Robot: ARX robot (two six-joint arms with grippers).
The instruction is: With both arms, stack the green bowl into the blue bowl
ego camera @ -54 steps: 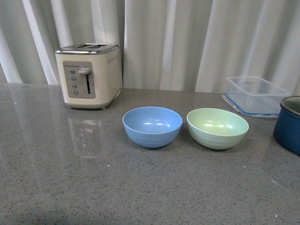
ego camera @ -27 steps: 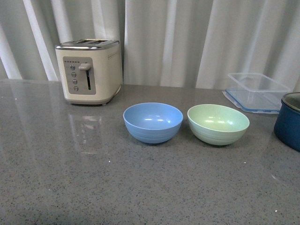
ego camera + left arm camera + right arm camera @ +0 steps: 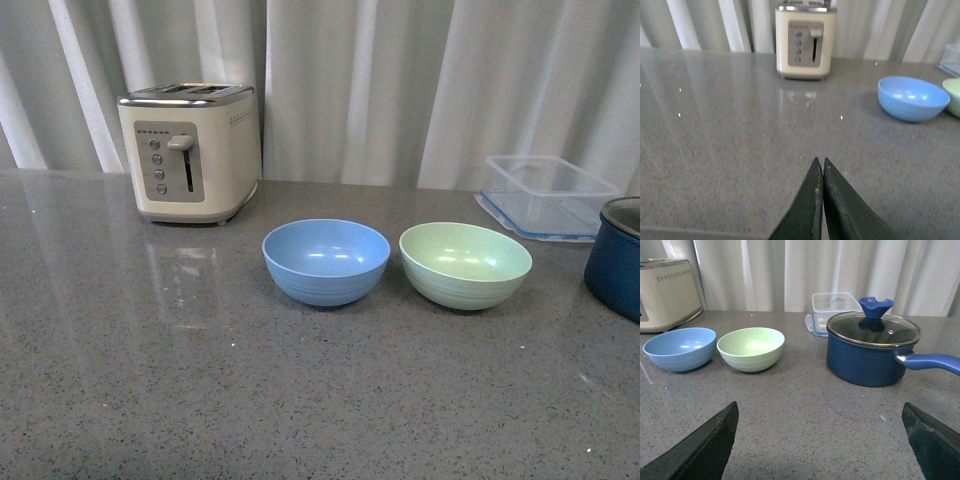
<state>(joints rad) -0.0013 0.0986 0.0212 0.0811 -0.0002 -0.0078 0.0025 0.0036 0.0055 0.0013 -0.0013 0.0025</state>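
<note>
While the green bowl (image 3: 465, 264) sits on the counter (image 3: 200, 400) just beside the blue bowl (image 3: 326, 260), nothing is stacked; the left gripper (image 3: 819, 162) is pressed together; the right gripper (image 3: 820, 407) is spread wide; neither holds anything.

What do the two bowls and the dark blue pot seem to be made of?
The green bowl and the blue bowl look like matte plastic or fibre composite: dull, soft highlights and faint ridges. The pot looks like coated metal, with a smooth navy wall; its lid seems glass, since it is see-through.
</note>
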